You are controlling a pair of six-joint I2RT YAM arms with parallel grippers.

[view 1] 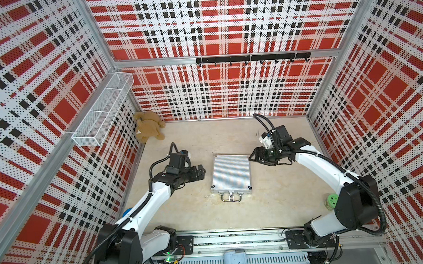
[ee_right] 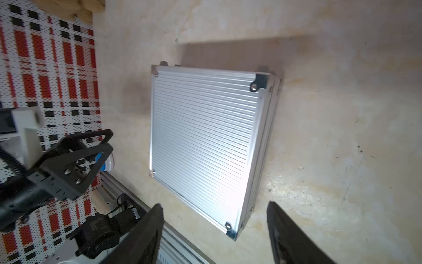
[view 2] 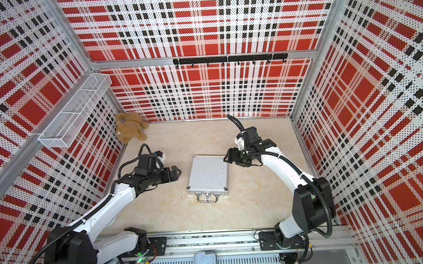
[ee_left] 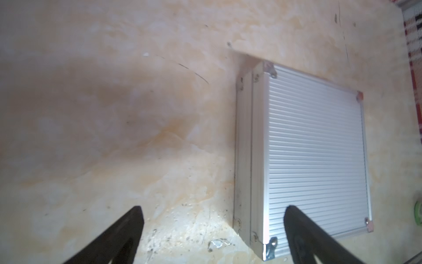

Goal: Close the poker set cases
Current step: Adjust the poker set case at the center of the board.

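Note:
The poker set case [view 1: 230,173] [view 2: 208,173] lies flat in the middle of the floor with its lid down. Its ribbed silver shell faces up and its metal handle [view 1: 230,198] points to the front. Chips and cards are hidden. My left gripper [view 1: 202,172] [view 2: 178,173] hangs open just left of the case, apart from it. The left wrist view shows the case [ee_left: 315,155] beside the empty left gripper [ee_left: 212,206]. My right gripper [view 1: 252,157] [view 2: 227,157] is open over the case's far right corner. In the right wrist view nothing sits in the right gripper [ee_right: 214,203] above the case [ee_right: 203,137].
A tan teddy bear [view 1: 149,126] sits in the far left corner. A white wire basket [view 1: 101,113] hangs on the left wall, and a black hook rail [view 1: 251,58] on the back wall. A green-lidded jar [view 1: 331,201] stands by the right arm's base.

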